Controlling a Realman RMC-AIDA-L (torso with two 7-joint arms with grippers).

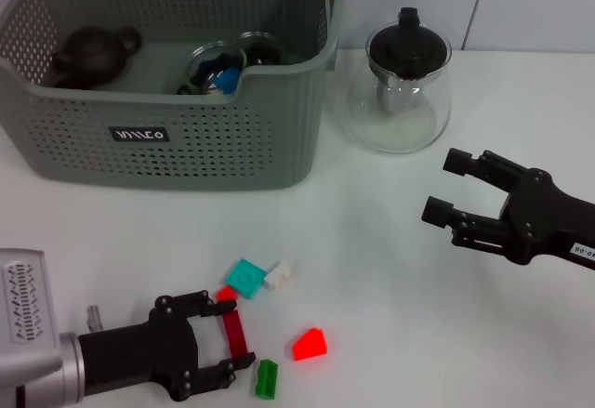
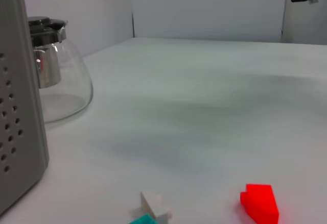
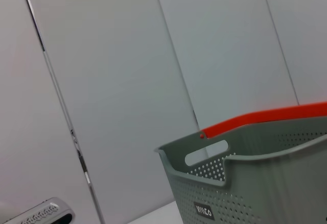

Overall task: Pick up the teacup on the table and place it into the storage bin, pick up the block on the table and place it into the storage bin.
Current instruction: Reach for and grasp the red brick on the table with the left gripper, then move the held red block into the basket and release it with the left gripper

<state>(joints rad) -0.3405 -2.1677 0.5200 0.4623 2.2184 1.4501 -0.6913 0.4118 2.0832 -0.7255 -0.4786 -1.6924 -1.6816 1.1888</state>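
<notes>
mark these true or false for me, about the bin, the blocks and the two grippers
1. The left gripper has its fingers either side of the dark red block. True.
2. The right gripper holds a teacup. False: it is open and empty.
3. The storage bin has things inside. True: a dark teapot and glass cups.
4. The bright red block lies in the bin. False: it lies on the table.
5. The glass teapot has no lid. False: a black lid sits on it.
</notes>
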